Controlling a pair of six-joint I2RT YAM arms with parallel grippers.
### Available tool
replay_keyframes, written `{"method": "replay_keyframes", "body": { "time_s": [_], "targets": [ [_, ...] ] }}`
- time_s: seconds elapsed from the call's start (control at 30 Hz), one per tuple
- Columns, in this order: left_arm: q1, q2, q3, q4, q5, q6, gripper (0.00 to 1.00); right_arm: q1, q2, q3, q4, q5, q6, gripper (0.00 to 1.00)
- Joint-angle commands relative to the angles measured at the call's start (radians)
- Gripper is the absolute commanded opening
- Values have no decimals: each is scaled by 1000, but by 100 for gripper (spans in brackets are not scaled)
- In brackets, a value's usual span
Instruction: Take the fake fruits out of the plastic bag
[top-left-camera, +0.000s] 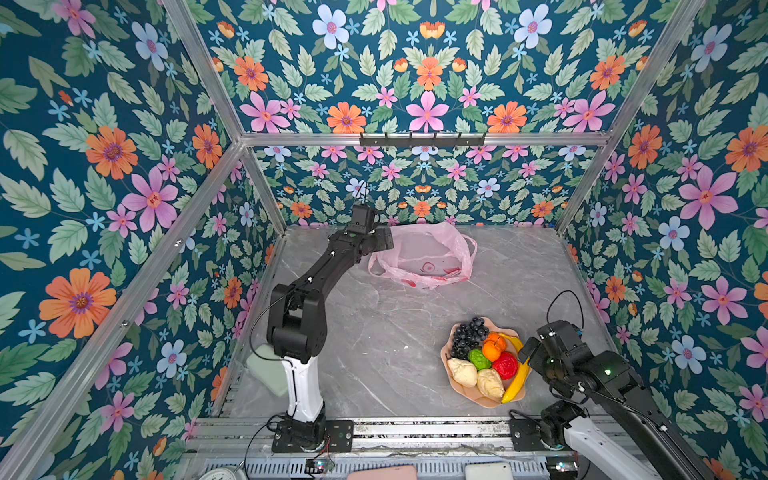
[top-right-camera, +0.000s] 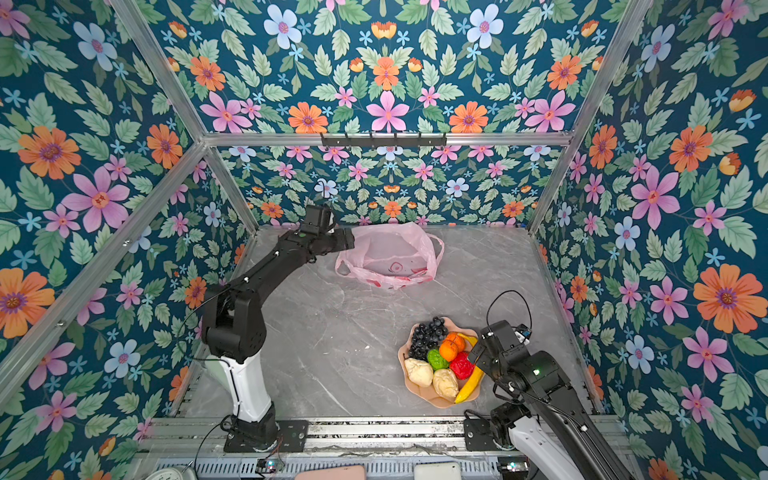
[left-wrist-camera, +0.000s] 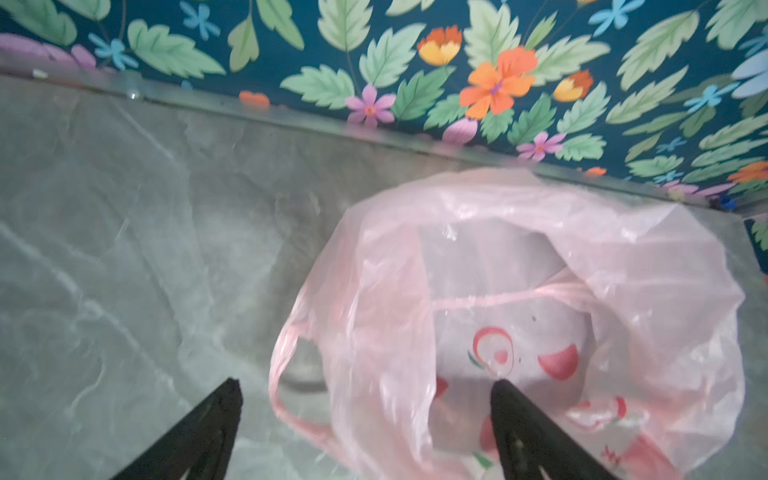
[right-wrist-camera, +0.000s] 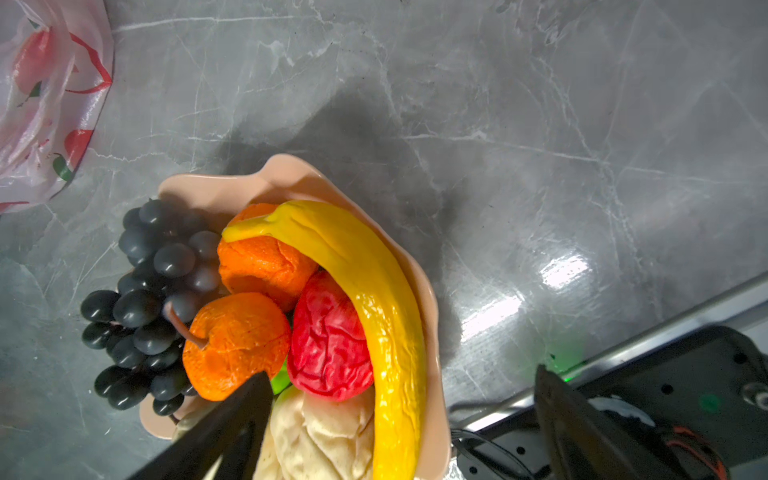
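Note:
The pink plastic bag (top-left-camera: 428, 257) (top-right-camera: 392, 255) lies slumped at the back of the table, mouth open, and I see no fruit inside it. My left gripper (top-left-camera: 383, 241) (left-wrist-camera: 365, 386) is open at its left rim, nothing between the wide jaws. The fake fruits are piled on a peach plate (top-left-camera: 482, 401): banana (right-wrist-camera: 374, 291), grapes (right-wrist-camera: 153, 282), two oranges (right-wrist-camera: 237, 345), red fruit (right-wrist-camera: 328, 340), green fruit (top-left-camera: 480, 359) and cream lumps (top-left-camera: 463, 371). My right gripper (right-wrist-camera: 401, 374) (top-left-camera: 525, 349) is open over the plate's right side, holding nothing.
Floral walls close in the grey marble table (top-left-camera: 365, 332) at the back and sides. A black hook rail (top-left-camera: 422, 140) hangs on the back frame. A pale green pad (top-left-camera: 266, 370) sits by the left arm's base. The right arm's base plate (right-wrist-camera: 685, 395) is beside the plate.

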Motion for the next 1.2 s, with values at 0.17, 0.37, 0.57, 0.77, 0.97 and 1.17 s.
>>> {"method": "replay_keyframes", "body": {
  "time_s": [0.17,0.37,0.57,0.77,0.97,1.17],
  "targets": [
    [-6,-287,-445,340,14,-45,100,2,-40,-98,133,-139,4,99],
    [-6,-401,-642,459,13,-65,100,2,-65,-153,208,-174,20,99],
    [-5,-472,-750,520,-20,-72,100,1,-86,-210,279,-214,42,99],
    [-6,-487,-785,525,-32,-77,100,1,-107,-241,313,-225,54,99],
    [-6,-476,-788,519,-37,-79,100,2,-111,-269,363,-248,72,99],
    [-6,-469,-787,513,-43,-76,100,3,-94,-284,432,-265,82,96]
  ]
}}
